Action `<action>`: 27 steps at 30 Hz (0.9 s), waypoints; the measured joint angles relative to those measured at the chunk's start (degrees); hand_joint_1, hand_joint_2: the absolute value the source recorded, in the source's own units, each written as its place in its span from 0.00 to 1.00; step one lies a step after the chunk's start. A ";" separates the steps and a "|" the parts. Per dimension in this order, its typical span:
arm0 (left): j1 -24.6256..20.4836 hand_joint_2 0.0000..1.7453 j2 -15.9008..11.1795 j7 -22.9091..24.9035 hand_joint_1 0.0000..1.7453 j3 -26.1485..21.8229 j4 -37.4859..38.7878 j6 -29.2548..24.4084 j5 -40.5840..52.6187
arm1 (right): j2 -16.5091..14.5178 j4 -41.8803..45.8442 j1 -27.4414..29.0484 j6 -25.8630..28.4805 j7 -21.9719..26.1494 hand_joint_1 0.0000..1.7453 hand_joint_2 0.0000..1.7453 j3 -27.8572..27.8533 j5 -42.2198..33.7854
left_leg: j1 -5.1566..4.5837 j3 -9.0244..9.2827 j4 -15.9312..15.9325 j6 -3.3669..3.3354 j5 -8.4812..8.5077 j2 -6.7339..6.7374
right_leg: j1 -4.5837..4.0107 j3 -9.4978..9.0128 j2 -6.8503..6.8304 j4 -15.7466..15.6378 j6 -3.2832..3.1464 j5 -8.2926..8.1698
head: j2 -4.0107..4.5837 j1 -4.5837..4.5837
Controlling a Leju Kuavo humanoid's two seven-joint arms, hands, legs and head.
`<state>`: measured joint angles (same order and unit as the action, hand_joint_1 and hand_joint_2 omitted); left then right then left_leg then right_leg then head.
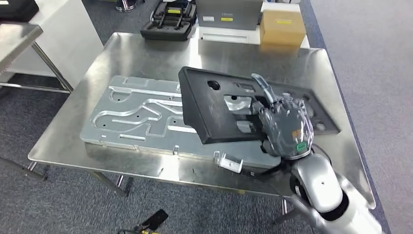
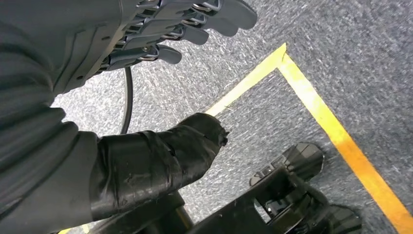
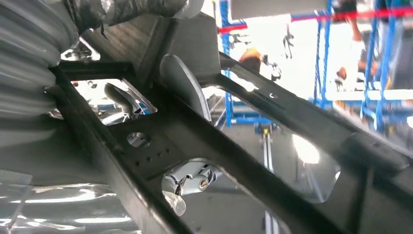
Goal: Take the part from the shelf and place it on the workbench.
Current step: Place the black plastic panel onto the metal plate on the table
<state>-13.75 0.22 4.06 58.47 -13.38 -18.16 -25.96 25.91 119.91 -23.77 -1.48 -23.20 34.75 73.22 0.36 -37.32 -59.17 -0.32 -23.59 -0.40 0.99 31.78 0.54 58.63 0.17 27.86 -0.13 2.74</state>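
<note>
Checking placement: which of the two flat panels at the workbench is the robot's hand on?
The black plastic panel, held tilted above the grooved silver metal plate; the right hand grips it.

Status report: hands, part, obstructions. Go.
Right hand grips black part over the workbench. Left hand hangs empty, fingers apart. Silver plate lies under the part's near edge.

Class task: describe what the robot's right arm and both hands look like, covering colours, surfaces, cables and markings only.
The right arm is a glossy silver-white shell with a rounded joint. The right robot hand is dark grey, with a small green mark near the wrist. The left robot hand has a dark grey ribbed cover, segmented grey fingers, a thumb wrapped in black tape and a black cable alongside.
</note>
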 joint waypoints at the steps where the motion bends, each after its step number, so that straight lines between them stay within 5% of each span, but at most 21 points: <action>1: -0.10 1.00 -0.01 -0.01 0.00 0.00 0.01 0.09 0.05 | 0.69 -0.49 -0.72 -1.24 -0.25 1.00 1.00 0.02 -0.56 | -0.21 0.25 0.24 -0.26 -0.43 -0.04 | -0.01 -0.04 0.04 -0.08 0.33 0.12 | 0.00 0.00; 5: -0.42 1.00 -0.20 -0.07 0.00 0.01 0.05 0.13 0.22 | 3.99 -3.53 -3.77 -6.05 -0.62 1.00 1.00 0.61 -2.15 | -0.12 1.61 1.29 -1.78 -0.89 -0.12 | 0.25 0.95 -0.20 2.92 1.39 2.04 | 0.00 -0.06; 7: -0.70 1.00 -0.30 -0.03 0.00 0.02 0.09 0.19 0.53 | 5.48 -6.44 -5.44 -7.52 0.21 1.00 1.00 1.40 -3.22 | -0.23 2.22 1.42 -2.44 -1.26 -0.10 | 0.19 4.99 -0.29 9.99 1.40 4.42 | 0.00 -0.08; 9: -0.91 1.00 -0.31 -0.10 0.00 0.08 0.11 0.42 0.92 | 6.60 -10.38 -6.59 -7.18 1.72 1.00 1.00 2.54 -4.33 | -0.38 2.63 1.33 -2.73 -1.68 -0.14 | 0.13 9.12 -0.29 15.41 1.38 4.87 | 0.00 -0.06; 11: -1.03 1.00 -0.31 -0.56 0.00 0.20 0.11 0.61 1.33 | 7.44 -14.22 -7.27 -5.35 3.39 1.00 1.00 3.68 -5.62 | -0.44 3.10 1.08 -2.73 -2.26 -0.29 | 0.13 9.66 -0.31 13.24 1.23 1.35 | 0.00 -0.08; 13: -1.27 1.00 -0.31 -1.13 0.00 0.32 0.11 0.67 1.80 | 8.06 -17.37 -7.93 -2.85 5.16 1.00 1.00 4.65 -7.01 | -0.56 3.46 0.61 -2.47 -3.02 -0.46 | 0.02 7.44 -0.35 6.37 0.94 -3.03 | 0.00 -0.10; 14: -1.46 1.00 -0.31 -1.31 0.00 0.38 0.13 0.71 2.04 | 8.34 -18.74 -8.34 -1.52 6.24 1.00 1.00 5.11 -7.61 | -0.67 3.43 0.31 -2.27 -3.36 -0.52 | -0.08 6.35 -0.33 3.58 0.79 -3.98 | 0.00 -0.09; 19: -2.17 1.00 -0.35 -1.98 0.00 1.25 0.19 1.35 3.09 | 9.94 -24.72 -10.11 -0.51 13.18 1.00 1.00 7.96 -6.82 | -0.72 2.80 -0.57 -1.11 -4.40 -0.52 | -0.08 5.16 -0.20 1.04 0.00 -3.70 | 0.00 0.24; 24: -2.22 1.00 -0.64 -3.83 0.00 1.42 0.21 1.33 3.04 | 10.76 -30.18 -14.07 -5.21 15.73 1.00 1.00 14.40 -3.33 | -0.18 -4.49 -13.83 0.17 -9.20 -0.34 | 0.09 4.67 -0.28 0.80 -0.88 -3.42 | 0.00 0.50; 25: -2.08 1.00 -0.73 -4.01 0.00 1.43 0.24 1.15 3.13 | 10.95 -31.03 -14.34 -5.40 15.66 1.00 1.00 15.45 -3.42 | -0.06 -5.02 -14.10 0.29 -8.39 -0.31 | 0.11 4.52 -0.29 0.80 -0.87 -3.30 | 0.00 0.50; 27: -1.96 1.00 -0.96 -4.28 0.00 1.44 0.31 0.57 3.42 | 11.42 -32.53 -14.62 -5.34 15.45 1.00 1.00 16.94 -3.76 | 0.14 -3.38 -9.31 0.35 -4.59 -0.23 | 0.19 4.15 -0.28 0.83 -0.66 -3.04 | 0.00 0.51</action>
<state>-15.71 -0.73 -0.22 59.90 -13.06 -17.59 -22.54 37.33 87.38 -38.39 -6.83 -7.74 51.70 69.46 0.50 -40.70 -68.48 0.03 -28.18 -0.64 1.18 35.93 0.26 59.46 -0.49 24.82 -0.13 3.25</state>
